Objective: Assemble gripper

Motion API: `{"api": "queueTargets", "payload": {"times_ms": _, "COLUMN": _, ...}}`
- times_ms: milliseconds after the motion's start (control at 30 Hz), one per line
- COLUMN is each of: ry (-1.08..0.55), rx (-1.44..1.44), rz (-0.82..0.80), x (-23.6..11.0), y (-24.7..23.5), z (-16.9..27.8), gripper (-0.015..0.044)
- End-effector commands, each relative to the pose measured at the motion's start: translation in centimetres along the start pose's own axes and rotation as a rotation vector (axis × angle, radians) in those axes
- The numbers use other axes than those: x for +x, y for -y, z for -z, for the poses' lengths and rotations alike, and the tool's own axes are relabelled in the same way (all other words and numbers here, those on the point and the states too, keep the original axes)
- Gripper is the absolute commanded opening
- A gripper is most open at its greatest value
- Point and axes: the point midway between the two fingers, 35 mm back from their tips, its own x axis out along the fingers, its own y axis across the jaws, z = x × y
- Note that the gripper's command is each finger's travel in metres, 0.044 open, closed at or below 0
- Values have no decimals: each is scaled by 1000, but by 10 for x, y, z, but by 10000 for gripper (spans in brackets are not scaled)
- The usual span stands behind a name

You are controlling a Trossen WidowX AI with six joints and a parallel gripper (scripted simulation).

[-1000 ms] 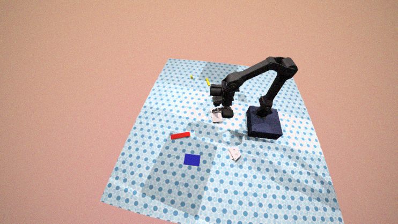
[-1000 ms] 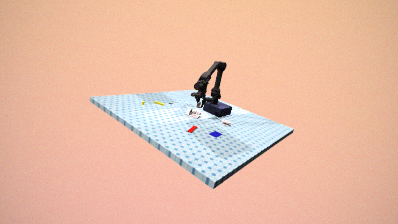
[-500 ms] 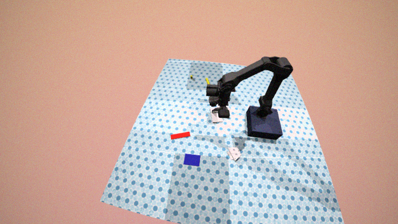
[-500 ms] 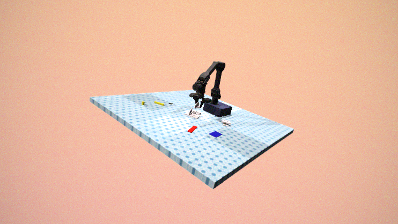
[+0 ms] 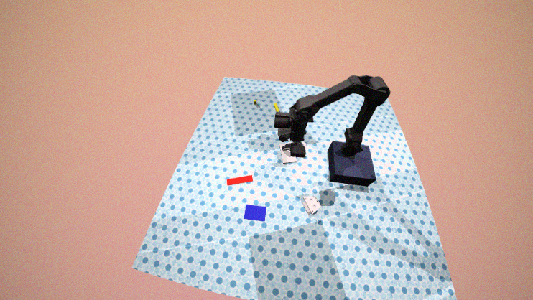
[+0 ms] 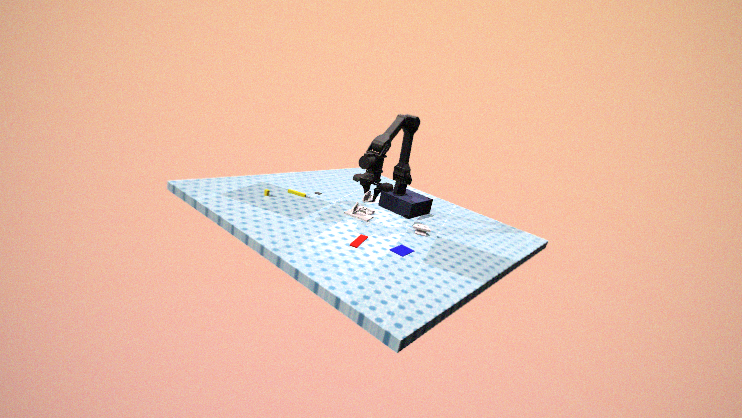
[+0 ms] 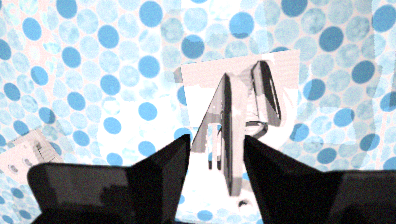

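Note:
My gripper (image 7: 215,140) is shut on a pale grey jaw (image 7: 227,130) and holds it just above the white gripper base (image 7: 240,85). The held jaw hangs edge-on between my dark fingers. A second jaw (image 7: 267,92) lies on the right part of the base. In the top view the gripper (image 5: 294,148) stands over the base (image 5: 287,154), left of the arm's pedestal. The exterior view also shows the gripper (image 6: 369,194) and the base (image 6: 359,211). The housing plate (image 5: 311,204) lies flat on the table nearer the front, apart from the base; it shows at the left edge of the wrist view (image 7: 25,155).
The arm's dark blue pedestal (image 5: 351,163) stands right of the base. A red patch (image 5: 239,179) and a blue patch (image 5: 255,212) lie flat on the dotted table. Two small yellow pieces (image 5: 276,107) (image 5: 255,101) lie at the far side.

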Motion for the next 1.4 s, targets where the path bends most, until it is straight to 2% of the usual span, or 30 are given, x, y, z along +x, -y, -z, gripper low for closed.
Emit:
{"api": "queueTargets", "payload": {"times_ms": 0, "ry": 2, "rx": 6, "rz": 4, "x": 0, "y": 1, "z": -1, "gripper": 134}}
{"api": "queueTargets", "payload": {"times_ms": 400, "ry": 2, "rx": 10, "rz": 4, "x": 1, "y": 0, "z": -1, "gripper": 134}}
{"api": "queueTargets", "payload": {"times_ms": 1367, "ry": 2, "rx": 11, "rz": 4, "x": 48, "y": 1, "z": -1, "gripper": 134}}
